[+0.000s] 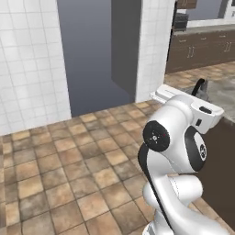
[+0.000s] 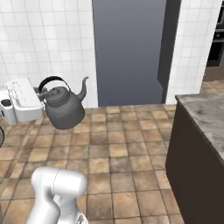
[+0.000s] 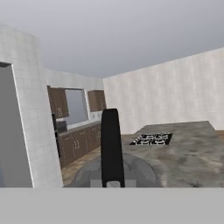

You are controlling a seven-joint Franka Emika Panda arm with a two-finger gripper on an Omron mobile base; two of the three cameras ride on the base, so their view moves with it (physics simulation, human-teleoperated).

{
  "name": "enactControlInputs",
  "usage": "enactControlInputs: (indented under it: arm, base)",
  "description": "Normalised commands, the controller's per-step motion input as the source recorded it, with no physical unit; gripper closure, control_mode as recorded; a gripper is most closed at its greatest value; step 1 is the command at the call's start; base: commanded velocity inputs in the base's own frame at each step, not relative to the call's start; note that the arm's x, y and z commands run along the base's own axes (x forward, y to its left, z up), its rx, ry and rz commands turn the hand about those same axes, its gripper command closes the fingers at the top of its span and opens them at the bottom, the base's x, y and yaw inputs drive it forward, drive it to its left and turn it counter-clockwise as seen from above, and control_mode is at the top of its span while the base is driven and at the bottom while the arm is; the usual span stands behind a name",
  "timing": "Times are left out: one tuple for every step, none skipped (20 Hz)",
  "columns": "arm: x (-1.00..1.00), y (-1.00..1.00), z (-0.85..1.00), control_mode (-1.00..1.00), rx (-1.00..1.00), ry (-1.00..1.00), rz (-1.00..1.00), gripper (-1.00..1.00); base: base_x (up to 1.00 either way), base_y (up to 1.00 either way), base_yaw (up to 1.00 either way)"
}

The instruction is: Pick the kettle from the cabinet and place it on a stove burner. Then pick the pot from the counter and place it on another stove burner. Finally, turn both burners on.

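In the right base view the kettle (image 2: 63,107) hangs in the air over the brown floor tiles (image 2: 122,153), carried by its black arched handle, which the gripper (image 2: 40,91) has clenched at the end of the white hand; its spout points away from the hand toward the tall grey opening (image 2: 127,48) in the white tiled wall (image 2: 39,39). In the hand view the handle rises as a dark upright bar just in front of the camera, with the kettle's grey rounded body (image 3: 116,173) below it. From the left base view the arm (image 1: 176,151) covers most of the kettle, leaving only the handle top (image 1: 198,86) and part of the grey spout and body peeking past the hand. To the right stands a dark-sided block topped by the marbled counter (image 2: 205,116), well apart from the kettle. Farther along that stone top, in the hand view, lies the black cooktop (image 3: 152,139) with its grates. Beyond it, along the far wall, run brown base cabinets (image 3: 78,142) and wall cabinets (image 3: 96,100).
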Motion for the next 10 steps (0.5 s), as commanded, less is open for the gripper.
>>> enactControlInputs:
  arm:
    - [0.0, 0.0, 0.0, 1.0, 0.0, 0.0, 0.0, 1.0]
    - [0.0, 0.0, 0.0, 1.0, 0.0, 0.0, 0.0, 1.0]
    - [0.0, 0.0, 0.0, 1.0, 0.0, 0.0, 0.0, 1.0]
    - [0.0, 0.0, 0.0, 1.0, 0.0, 0.0, 0.0, 1.0]
    - [0.0, 0.0, 0.0, 1.0, 0.0, 0.0, 0.0, 1.0]
    - [0.0, 0.0, 0.0, 1.0, 0.0, 0.0, 0.0, 1.0]
    - [0.0, 0.0, 0.0, 1.0, 0.0, 0.0, 0.0, 1.0]
    - [0.0, 0.0, 0.0, 1.0, 0.0, 0.0, 0.0, 1.0]
    - [0.0, 0.0, 0.0, 1.0, 0.0, 0.0, 0.0, 1.0]
    - [0.0, 0.0, 0.0, 1.0, 0.0, 0.0, 0.0, 1.0]
  base:
    - [0.72, 0.29, -0.19]
    - [0.72, 0.29, -0.19]
    - [0.72, 0.27, -0.19]
    - [0.71, 0.24, -0.19]
    - [0.73, 0.26, -0.2]
    - [0.71, 0.24, -0.2]
    - [0.7, 0.24, -0.21]
    - [0.71, 0.25, -0.22]
    - [0.73, 0.24, -0.22]
    - [0.74, 0.21, -0.22]
